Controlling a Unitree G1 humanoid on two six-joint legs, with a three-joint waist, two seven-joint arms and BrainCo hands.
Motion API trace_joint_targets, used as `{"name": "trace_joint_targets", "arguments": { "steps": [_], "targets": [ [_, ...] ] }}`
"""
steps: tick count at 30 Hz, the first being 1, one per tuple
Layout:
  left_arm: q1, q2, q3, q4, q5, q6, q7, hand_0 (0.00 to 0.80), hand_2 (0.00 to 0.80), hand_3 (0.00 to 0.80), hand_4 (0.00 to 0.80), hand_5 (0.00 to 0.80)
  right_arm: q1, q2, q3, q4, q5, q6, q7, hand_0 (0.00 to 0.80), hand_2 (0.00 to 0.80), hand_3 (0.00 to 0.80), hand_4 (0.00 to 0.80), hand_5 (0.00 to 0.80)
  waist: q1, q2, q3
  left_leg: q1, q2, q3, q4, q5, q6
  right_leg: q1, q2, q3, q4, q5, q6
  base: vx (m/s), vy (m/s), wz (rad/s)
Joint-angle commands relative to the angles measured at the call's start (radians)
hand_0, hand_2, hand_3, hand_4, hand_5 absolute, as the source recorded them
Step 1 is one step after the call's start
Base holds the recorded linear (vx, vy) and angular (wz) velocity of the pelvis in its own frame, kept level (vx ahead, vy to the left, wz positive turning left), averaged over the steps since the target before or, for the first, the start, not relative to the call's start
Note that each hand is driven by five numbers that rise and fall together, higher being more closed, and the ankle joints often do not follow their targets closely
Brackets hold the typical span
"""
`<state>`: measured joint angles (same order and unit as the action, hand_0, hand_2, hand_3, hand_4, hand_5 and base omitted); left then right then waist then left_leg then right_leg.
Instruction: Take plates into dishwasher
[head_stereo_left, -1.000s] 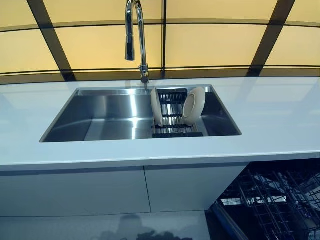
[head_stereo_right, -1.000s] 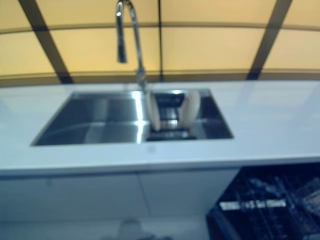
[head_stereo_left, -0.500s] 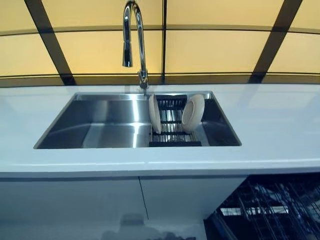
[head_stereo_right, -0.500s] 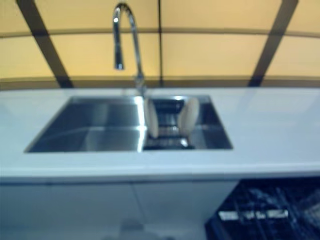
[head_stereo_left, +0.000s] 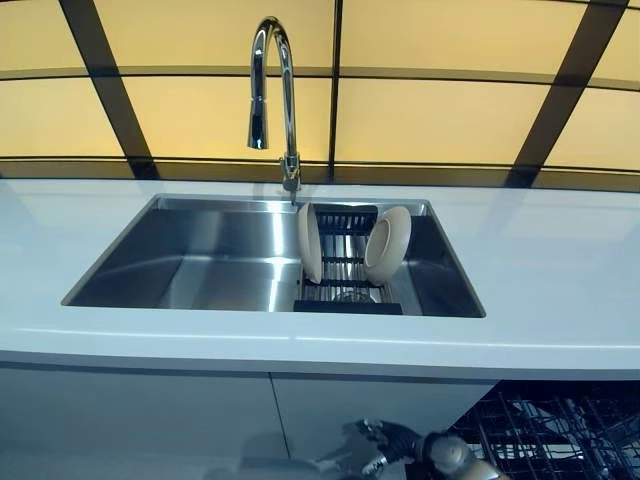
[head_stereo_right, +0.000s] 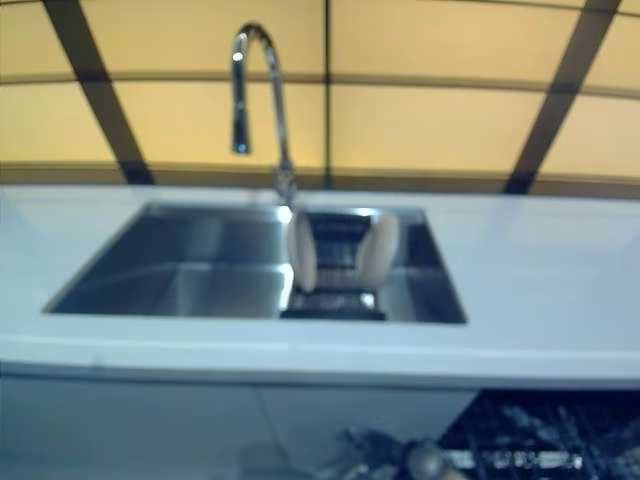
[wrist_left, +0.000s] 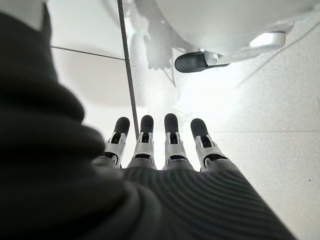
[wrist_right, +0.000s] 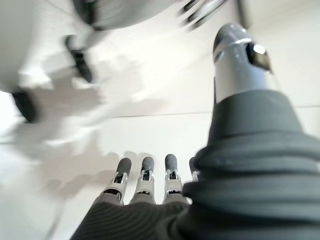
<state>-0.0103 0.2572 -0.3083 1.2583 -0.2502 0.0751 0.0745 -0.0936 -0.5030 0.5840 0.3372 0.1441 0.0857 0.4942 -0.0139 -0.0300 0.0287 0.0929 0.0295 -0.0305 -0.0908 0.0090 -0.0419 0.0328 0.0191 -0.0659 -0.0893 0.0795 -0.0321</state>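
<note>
Two cream plates stand on edge in a black rack (head_stereo_left: 345, 292) in the right part of a steel sink (head_stereo_left: 200, 260): one at the rack's left (head_stereo_left: 310, 242), one at its right (head_stereo_left: 387, 245), leaning. My right hand (head_stereo_left: 392, 445) shows low at the bottom edge, below the counter front and far from the plates. In its wrist view (wrist_right: 145, 182) its fingers are straight and hold nothing. My left hand (wrist_left: 160, 145) shows in its wrist view, fingers straight and empty, over the floor.
A tall chrome faucet (head_stereo_left: 275, 95) stands behind the sink. The white counter (head_stereo_left: 560, 270) runs on both sides. An open dishwasher with a dark wire rack (head_stereo_left: 560, 430) is below the counter at the lower right. White cabinet fronts (head_stereo_left: 150, 415) are under the sink.
The whole picture has shifted down, so the camera has moved. My right hand has come into view at the bottom edge. The plates have not moved.
</note>
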Motion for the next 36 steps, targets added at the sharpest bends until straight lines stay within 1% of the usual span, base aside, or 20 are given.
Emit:
{"name": "trace_joint_targets", "arguments": {
  "steps": [1, 3, 5, 7, 10, 12, 13, 16, 17, 20, 21, 22, 24, 29, 33, 34, 35, 36],
  "targets": [
    [-0.033, 0.025, 0.023, 0.044, 0.032, -0.004, -0.019, 0.000, 0.000, 0.000, 0.000, 0.000, -0.023, -0.046, -0.047, -0.115, 0.217, 0.059, 0.172, 0.000, 0.000, 0.000, 0.000, 0.000, -0.024, -0.025, 0.013, -0.010, -0.078, 0.029, 0.003, -0.029, 0.103, 0.014, -0.025, 0.035, 0.014, -0.022, 0.050, 0.030, 0.011, 0.01],
    [-0.029, 0.032, 0.027, 0.050, 0.031, -0.005, -0.024, 0.000, 0.000, 0.000, 0.000, 0.000, -0.011, -0.073, -0.088, -0.202, 0.314, 0.090, 0.252, 0.000, 0.000, 0.000, 0.000, 0.000, -0.032, -0.026, 0.007, -0.009, -0.078, 0.034, 0.003, -0.032, 0.104, 0.015, -0.026, 0.038, 0.013, -0.022, 0.053, 0.000, 0.000, 0.00],
    [-0.019, 0.034, 0.029, 0.059, 0.029, -0.011, -0.025, 0.000, 0.000, 0.000, 0.000, 0.000, -0.016, -0.087, -0.155, -0.303, 0.444, 0.134, 0.359, 0.000, 0.000, 0.000, 0.000, 0.000, -0.037, -0.030, -0.001, -0.006, -0.074, 0.048, 0.003, -0.037, 0.104, 0.015, -0.028, 0.043, 0.011, -0.022, 0.058, 0.000, 0.000, 0.00],
    [-0.009, 0.031, 0.030, 0.065, 0.033, -0.020, -0.027, 0.000, 0.000, 0.000, 0.000, 0.000, -0.029, -0.096, -0.191, -0.368, 0.512, 0.163, 0.404, 0.000, 0.000, 0.000, 0.000, 0.000, -0.038, -0.032, -0.008, -0.004, -0.072, 0.055, 0.003, -0.041, 0.105, 0.019, -0.028, 0.047, 0.006, -0.021, 0.060, 0.015, 0.004, -0.02],
    [0.000, 0.029, 0.023, 0.074, 0.033, -0.031, -0.030, 0.000, 0.000, 0.000, 0.000, 0.000, -0.063, -0.106, -0.245, -0.467, 0.643, 0.240, 0.463, 0.000, 0.000, 0.000, 0.000, 0.000, -0.037, -0.036, -0.020, -0.001, -0.068, 0.063, 0.003, -0.047, 0.103, 0.024, -0.027, 0.054, 0.002, -0.025, 0.061, 0.009, 0.002, -0.02],
    [0.004, 0.026, 0.017, 0.081, 0.032, -0.038, -0.031, 0.000, 0.000, 0.000, 0.000, 0.000, -0.082, -0.106, -0.270, -0.502, 0.709, 0.283, 0.466, 0.000, 0.000, 0.000, 0.000, 0.000, -0.037, -0.038, -0.027, 0.000, -0.066, 0.066, 0.003, -0.050, 0.102, 0.025, -0.026, 0.057, 0.002, -0.028, 0.061, 0.009, 0.006, -0.03],
    [0.008, 0.024, 0.014, 0.088, 0.031, -0.045, -0.033, 0.000, 0.000, 0.000, 0.000, 0.000, -0.100, -0.104, -0.290, -0.509, 0.768, 0.306, 0.471, 0.000, 0.000, 0.000, 0.000, 0.000, -0.036, -0.040, -0.032, 0.001, -0.065, 0.068, 0.003, -0.051, 0.101, 0.027, -0.026, 0.059, 0.002, -0.031, 0.060, 0.020, 0.014, -0.10],
    [0.011, 0.019, 0.009, 0.102, 0.029, -0.055, -0.040, 0.000, 0.000, 0.000, 0.000, 0.000, -0.123, -0.091, -0.320, -0.517, 0.864, 0.337, 0.462, 0.000, 0.000, 0.000, 0.000, 0.000, -0.034, -0.041, -0.041, 0.003, -0.063, 0.068, 0.003, -0.054, 0.099, 0.031, -0.026, 0.058, 0.002, -0.037, 0.059, 0.013, 0.009, -0.04],
    [0.013, 0.015, 0.006, 0.111, 0.028, -0.061, -0.044, 0.000, 0.000, 0.000, 0.000, 0.000, -0.139, -0.082, -0.338, -0.515, 0.924, 0.357, 0.466, 0.000, 0.000, 0.000, 0.000, 0.000, -0.032, -0.042, -0.045, 0.005, -0.062, 0.067, 0.003, -0.055, 0.099, 0.034, -0.026, 0.057, 0.002, -0.040, 0.058, 0.000, 0.000, 0.00],
    [0.013, 0.010, -0.001, 0.127, 0.027, -0.071, -0.049, 0.000, 0.000, 0.000, 0.000, 0.000, -0.172, -0.057, -0.361, -0.519, 1.052, 0.373, 0.446, 0.000, 0.000, 0.000, 0.000, 0.000, -0.028, -0.044, -0.050, 0.007, -0.061, 0.064, 0.003, -0.057, 0.097, 0.039, -0.027, 0.053, 0.002, -0.045, 0.057, 0.000, 0.000, 0.00],
    [0.011, 0.008, -0.003, 0.132, 0.030, -0.074, -0.051, 0.000, 0.000, 0.000, 0.000, 0.000, -0.185, -0.043, -0.369, -0.518, 1.094, 0.365, 0.430, 0.000, 0.000, 0.000, 0.000, 0.000, -0.025, -0.044, -0.052, 0.008, -0.061, 0.062, 0.003, -0.058, 0.096, 0.042, -0.027, 0.051, 0.002, -0.047, 0.057, 0.000, 0.000, 0.00],
    [0.009, 0.005, -0.006, 0.138, 0.037, -0.077, -0.053, 0.000, 0.000, 0.000, 0.000, 0.000, -0.204, -0.024, -0.383, -0.515, 1.133, 0.337, 0.381, 0.000, 0.000, 0.000, 0.000, 0.000, -0.021, -0.044, -0.053, 0.011, -0.060, 0.060, 0.003, -0.059, 0.096, 0.046, -0.027, 0.050, 0.002, -0.050, 0.056, 0.000, 0.000, 0.00],
    [0.008, 0.002, -0.010, 0.139, 0.037, -0.077, -0.054, 0.000, 0.000, 0.000, 0.000, 0.000, -0.222, -0.015, -0.396, -0.508, 1.161, 0.304, 0.321, 0.000, 0.000, 0.000, 0.000, 0.000, -0.020, -0.043, -0.054, 0.013, -0.060, 0.058, 0.003, -0.060, 0.095, 0.049, -0.028, 0.050, 0.002, -0.051, 0.055, 0.000, 0.000, 0.00],
    [0.005, -0.009, -0.009, 0.146, 0.030, -0.077, -0.051, 0.000, 0.000, 0.000, 0.000, 0.000, -0.276, -0.026, -0.470, -0.448, 1.166, 0.216, 0.186, 0.000, 0.000, 0.000, 0.000, 0.000, -0.025, -0.041, -0.062, 0.016, -0.057, 0.062, 0.003, -0.065, 0.092, 0.052, -0.027, 0.052, 0.002, -0.056, 0.054, 0.000, 0.000, 0.00],
    [0.005, -0.010, -0.009, 0.146, 0.028, -0.076, -0.051, 0.000, 0.000, 0.000, 0.000, 0.000, -0.283, -0.033, -0.479, -0.441, 1.168, 0.209, 0.174, 0.000, 0.000, 0.000, 0.000, 0.000, -0.025, -0.040, -0.063, 0.016, -0.057, 0.062, 0.003, -0.066, 0.091, 0.052, -0.027, 0.052, 0.002, -0.057, 0.054, 0.000, 0.000, 0.00],
    [0.009, -0.011, -0.007, 0.148, 0.020, -0.075, -0.049, 0.000, 0.000, 0.000, 0.000, 0.000, -0.321, -0.058, -0.526, -0.389, 1.171, 0.146, 0.108, 0.000, 0.000, 0.000, 0.000, 0.000, -0.030, -0.039, -0.065, 0.019, -0.056, 0.065, 0.003, -0.069, 0.089, 0.055, -0.027, 0.054, 0.002, -0.058, 0.053, 0.000, 0.000, 0.00],
    [0.012, -0.013, -0.005, 0.146, 0.019, -0.075, -0.047, 0.000, 0.000, 0.000, 0.000, 0.000, -0.339, -0.075, -0.548, -0.370, 1.169, 0.097, 0.053, 0.000, 0.000, 0.000, 0.000, 0.000, -0.032, -0.038, -0.064, 0.020, -0.055, 0.066, 0.003, -0.070, 0.088, 0.056, -0.026, 0.055, 0.002, -0.058, 0.052, 0.023, 0.013, -0.04],
    [0.012, -0.014, -0.006, 0.144, 0.018, -0.073, -0.046, 0.000, 0.000, 0.000, 0.000, 0.000, -0.345, -0.081, -0.557, -0.360, 1.164, 0.083, 0.029, 0.000, 0.000, 0.000, 0.000, 0.000, -0.033, -0.038, -0.063, 0.021, -0.055, 0.067, 0.003, -0.071, 0.088, 0.057, -0.026, 0.056, 0.002, -0.059, 0.052, 0.008, 0.009, -0.05]
  ]
}}
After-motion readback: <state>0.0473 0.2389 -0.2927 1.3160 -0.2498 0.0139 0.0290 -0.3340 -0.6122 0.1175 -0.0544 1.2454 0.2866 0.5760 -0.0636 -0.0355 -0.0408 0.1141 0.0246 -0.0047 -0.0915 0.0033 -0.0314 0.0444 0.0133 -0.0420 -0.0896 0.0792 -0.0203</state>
